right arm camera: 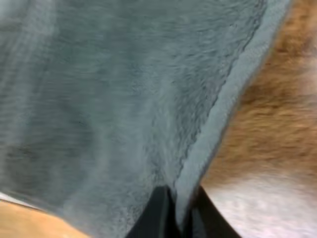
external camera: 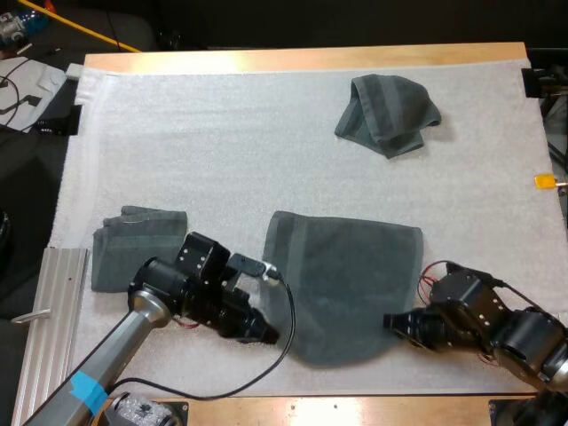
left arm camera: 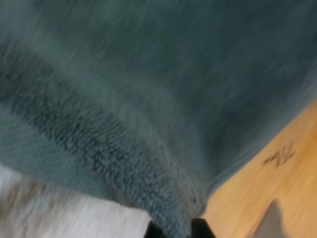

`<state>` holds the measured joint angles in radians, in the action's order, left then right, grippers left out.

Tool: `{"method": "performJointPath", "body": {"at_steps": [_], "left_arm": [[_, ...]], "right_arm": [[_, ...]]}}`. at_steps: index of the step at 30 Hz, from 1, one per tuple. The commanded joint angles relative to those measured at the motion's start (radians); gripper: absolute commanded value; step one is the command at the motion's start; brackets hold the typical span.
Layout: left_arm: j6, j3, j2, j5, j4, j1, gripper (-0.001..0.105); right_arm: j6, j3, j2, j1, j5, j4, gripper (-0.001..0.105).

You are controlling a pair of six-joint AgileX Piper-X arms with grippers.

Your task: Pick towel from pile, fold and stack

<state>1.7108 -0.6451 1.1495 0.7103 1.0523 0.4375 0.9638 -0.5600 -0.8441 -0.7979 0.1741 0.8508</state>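
A dark grey-green towel (external camera: 346,280) lies spread on the white mat (external camera: 222,151) near the front edge. My left gripper (external camera: 273,335) is shut on its near left corner, and the towel's edge (left arm camera: 163,218) sits pinched between the black fingertips (left arm camera: 200,229). My right gripper (external camera: 395,323) is shut on the near right corner, with the towel's hem (right arm camera: 183,198) squeezed between its fingers (right arm camera: 158,213). A crumpled towel (external camera: 389,113) lies at the far right of the mat. A folded towel (external camera: 136,246) rests at the left.
A ribbed metal plate (external camera: 49,319) sits off the mat's left front edge. The wooden table edge (external camera: 311,408) runs just in front of both grippers. Cables and small items lie beyond the table's far left corner (external camera: 27,80).
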Motion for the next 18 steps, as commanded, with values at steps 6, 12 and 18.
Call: {"method": "performJointPath", "body": {"at_steps": [6,12,18], "left_arm": [[0.207,-0.006,0.057,0.196,-0.258,-0.053,0.000],[0.295,-0.033,0.140,0.269,-0.371,-0.151,0.000],[0.369,-0.062,0.232,0.295,-0.474,-0.214,0.000]], "right_arm": [[-0.166,-0.010,-0.089,0.058,0.003,-0.238,0.000],[-0.199,-0.008,-0.197,0.192,0.047,-0.347,0.000],[-0.228,-0.008,-0.290,0.319,0.098,-0.436,0.000]]}}
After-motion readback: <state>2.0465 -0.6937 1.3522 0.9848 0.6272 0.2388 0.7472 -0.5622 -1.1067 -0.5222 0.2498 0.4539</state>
